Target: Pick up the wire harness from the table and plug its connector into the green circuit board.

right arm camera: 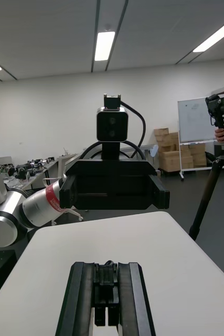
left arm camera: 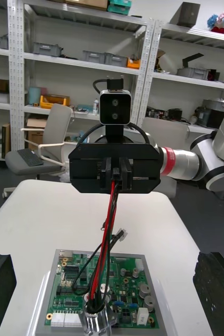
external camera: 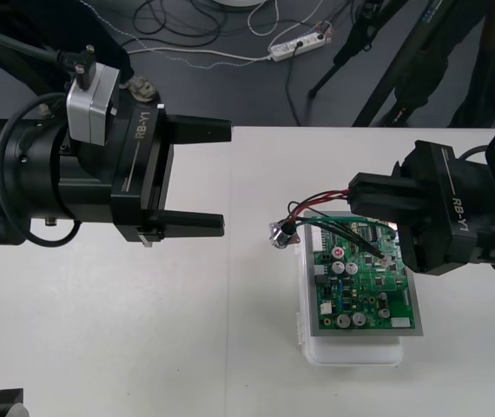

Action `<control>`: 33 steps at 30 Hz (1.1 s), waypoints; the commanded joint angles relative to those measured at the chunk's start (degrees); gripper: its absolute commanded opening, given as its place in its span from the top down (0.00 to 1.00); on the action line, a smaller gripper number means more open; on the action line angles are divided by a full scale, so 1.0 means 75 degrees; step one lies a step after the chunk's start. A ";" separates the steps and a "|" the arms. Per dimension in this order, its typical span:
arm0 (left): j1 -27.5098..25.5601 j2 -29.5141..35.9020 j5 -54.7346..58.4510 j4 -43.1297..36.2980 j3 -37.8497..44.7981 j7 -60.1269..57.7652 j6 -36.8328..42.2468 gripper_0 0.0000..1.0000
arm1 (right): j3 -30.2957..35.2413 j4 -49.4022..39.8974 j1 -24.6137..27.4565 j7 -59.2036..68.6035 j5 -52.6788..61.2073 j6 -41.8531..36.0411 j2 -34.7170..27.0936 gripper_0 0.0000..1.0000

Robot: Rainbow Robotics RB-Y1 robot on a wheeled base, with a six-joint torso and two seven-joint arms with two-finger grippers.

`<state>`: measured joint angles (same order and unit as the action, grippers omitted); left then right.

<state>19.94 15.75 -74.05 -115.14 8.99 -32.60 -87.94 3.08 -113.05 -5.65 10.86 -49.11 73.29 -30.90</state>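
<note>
The right gripper (left arm camera: 115, 177) is clamped on the wire harness (left arm camera: 107, 226). Its thin red, black and green wires droop from the fingertips to the metal socket (external camera: 282, 233) below, by the edge of the green circuit board (external camera: 365, 287). The left gripper (external camera: 224, 178) faces it with its fingers spread wide, holding nothing. The wires look light and limp, so they will likely swing; a hold close to the plug should steer best. The plug is perhaps hidden between the right fingers.
</note>
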 commanded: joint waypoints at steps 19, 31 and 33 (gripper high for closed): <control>0.0200 -0.0061 0.0100 0.0516 -0.1316 0.0643 0.1201 0.00 | -0.0352 -0.0536 0.0249 0.0041 -0.0355 -0.0584 0.0171 1.00; 0.0200 -0.0061 0.0299 0.0738 -0.1738 0.1358 0.1565 0.00 | -0.0457 -0.0536 0.0273 -0.0100 -0.0343 -0.0631 0.0171 1.00; 0.0200 -0.0061 0.0299 0.0809 -0.1773 0.1428 0.1576 0.00 | -0.0492 -0.0536 0.0273 -0.0100 -0.0343 -0.0631 0.0159 1.00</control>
<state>19.94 15.75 -72.81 -109.22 -2.76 -23.03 -79.37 0.42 -114.76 -4.28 10.84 -51.59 69.09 -30.25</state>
